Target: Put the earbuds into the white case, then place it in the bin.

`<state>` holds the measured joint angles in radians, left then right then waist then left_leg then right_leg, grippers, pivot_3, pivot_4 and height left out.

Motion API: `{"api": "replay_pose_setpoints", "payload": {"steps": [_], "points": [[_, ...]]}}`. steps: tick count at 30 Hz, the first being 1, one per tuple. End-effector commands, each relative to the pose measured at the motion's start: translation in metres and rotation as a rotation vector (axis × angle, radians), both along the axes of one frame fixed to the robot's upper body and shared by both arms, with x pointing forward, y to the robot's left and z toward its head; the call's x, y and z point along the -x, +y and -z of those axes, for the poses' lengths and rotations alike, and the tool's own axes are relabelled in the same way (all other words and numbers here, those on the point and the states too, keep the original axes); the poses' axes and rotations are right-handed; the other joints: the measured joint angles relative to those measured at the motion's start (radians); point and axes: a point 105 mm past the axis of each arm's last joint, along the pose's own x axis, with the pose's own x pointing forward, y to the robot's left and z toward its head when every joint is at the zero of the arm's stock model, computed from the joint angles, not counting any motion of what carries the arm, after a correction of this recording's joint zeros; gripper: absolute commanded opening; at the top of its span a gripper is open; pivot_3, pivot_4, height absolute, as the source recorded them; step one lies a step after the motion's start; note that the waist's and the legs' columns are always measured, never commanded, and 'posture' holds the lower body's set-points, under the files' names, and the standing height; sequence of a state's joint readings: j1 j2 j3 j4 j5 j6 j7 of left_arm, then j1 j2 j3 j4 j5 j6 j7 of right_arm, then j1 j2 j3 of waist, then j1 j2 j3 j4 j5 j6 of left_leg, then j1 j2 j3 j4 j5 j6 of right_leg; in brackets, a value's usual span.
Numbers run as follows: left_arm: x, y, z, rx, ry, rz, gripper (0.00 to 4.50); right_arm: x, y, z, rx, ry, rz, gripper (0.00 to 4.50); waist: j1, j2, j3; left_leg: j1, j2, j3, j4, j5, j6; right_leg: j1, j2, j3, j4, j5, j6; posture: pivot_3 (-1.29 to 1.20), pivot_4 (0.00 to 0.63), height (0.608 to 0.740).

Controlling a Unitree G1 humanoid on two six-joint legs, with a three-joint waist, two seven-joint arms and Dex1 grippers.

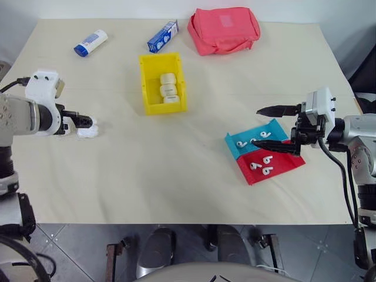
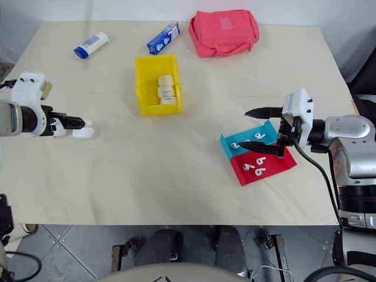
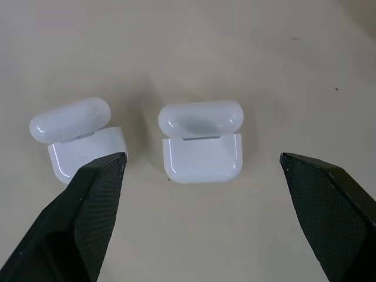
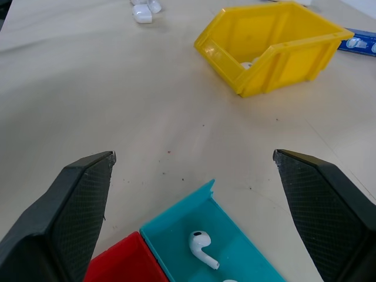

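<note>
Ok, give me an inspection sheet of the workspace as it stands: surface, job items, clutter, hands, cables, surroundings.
Surface: cream table, bare between the items.
Job's things: two white cases, lids open, side by side before the left hand; yellow bin mid-table holding three white cases; earbuds in the teal tray, more in the red tray touching it.
Clutter: blue-capped white tube, blue box, pink pouch along the far edge.
Hands: left hand open, fingers either side of one case, not touching; right hand open above the trays, empty.
Cables: black cable hanging from the right arm.
Surroundings: grey tiled floor.
</note>
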<state>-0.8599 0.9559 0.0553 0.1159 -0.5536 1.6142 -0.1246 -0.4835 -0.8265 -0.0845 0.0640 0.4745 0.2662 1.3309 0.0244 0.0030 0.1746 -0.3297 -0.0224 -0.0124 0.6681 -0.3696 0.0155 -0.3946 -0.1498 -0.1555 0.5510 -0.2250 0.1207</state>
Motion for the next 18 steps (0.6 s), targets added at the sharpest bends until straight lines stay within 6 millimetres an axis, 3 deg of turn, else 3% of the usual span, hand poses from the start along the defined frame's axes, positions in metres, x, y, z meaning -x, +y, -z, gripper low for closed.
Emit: {"api": "replay_pose_setpoints", "payload": {"steps": [1,18], "points": [[-0.007,-0.005,0.0,0.031,0.017,0.001,4.44,0.004,0.001,-0.008,-0.013,-0.031,-0.014,4.5,0.0,0.0,0.0,0.0,0.0,0.0,0.0,0.0,0.0,0.0,0.0,0.0,0.0,0.0,0.0,0.0,0.15,0.74],[-0.017,0.002,0.03,0.042,0.136,-0.069,4.44,0.01,-0.004,-0.006,-0.009,-0.023,0.019,4.5,0.001,-0.002,0.0,0.0,0.0,0.001,0.001,0.002,-0.001,0.001,0.0,0.0,0.001,0.0,0.0,0.0,0.15,0.74]]}}
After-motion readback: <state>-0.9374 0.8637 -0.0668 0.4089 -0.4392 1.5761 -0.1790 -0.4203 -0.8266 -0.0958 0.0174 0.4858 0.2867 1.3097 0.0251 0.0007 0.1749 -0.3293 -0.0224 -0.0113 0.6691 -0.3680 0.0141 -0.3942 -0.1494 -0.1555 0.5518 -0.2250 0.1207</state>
